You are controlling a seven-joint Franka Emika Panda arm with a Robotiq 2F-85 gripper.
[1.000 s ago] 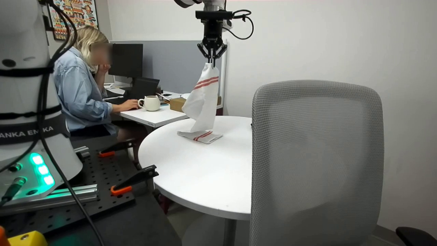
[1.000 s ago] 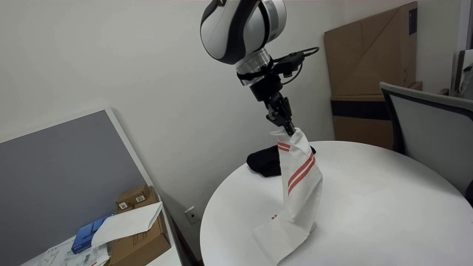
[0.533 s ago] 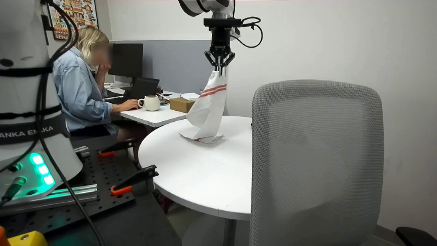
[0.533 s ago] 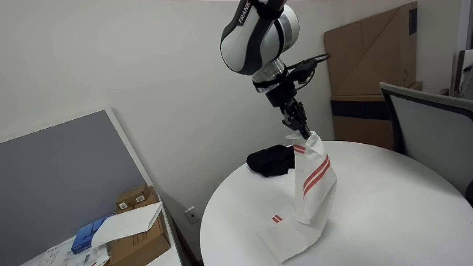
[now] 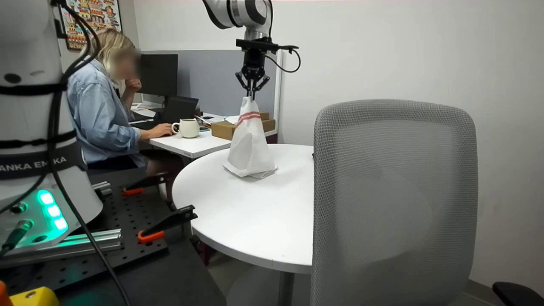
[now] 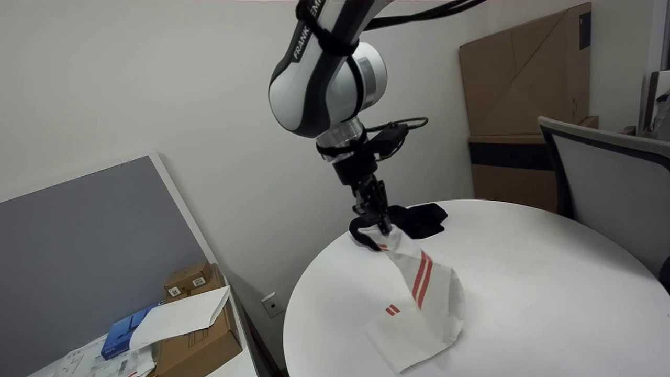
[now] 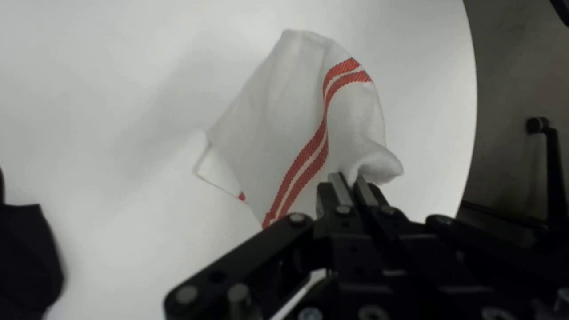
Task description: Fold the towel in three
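Observation:
The towel [image 5: 250, 146] is a white cloth with red double stripes. My gripper [image 5: 251, 97] is shut on one end of it and holds that end up above the round white table [image 5: 238, 221]. The rest hangs down at a slant, and the lower part lies on the table, as in an exterior view [image 6: 413, 335]. In that view the gripper [image 6: 386, 229] is near the table's far edge. In the wrist view a fold of the towel [image 7: 284, 106] sits between the fingertips [image 7: 351, 180], and the lower layer peeks out at the left. The pinched edge is partly hidden by the fingers.
A dark cloth-like object [image 6: 421, 220] lies on the table behind the gripper; it also shows in the wrist view [image 7: 26, 262]. A grey mesh chair [image 5: 395, 204] stands against the table. A person [image 5: 106, 102] sits at a desk with a mug [image 5: 187, 128] and a cardboard box [image 5: 223, 130].
My gripper has come down with the towel's end, and in both exterior views it moved right, then back left. More of the towel now rests slack near the table.

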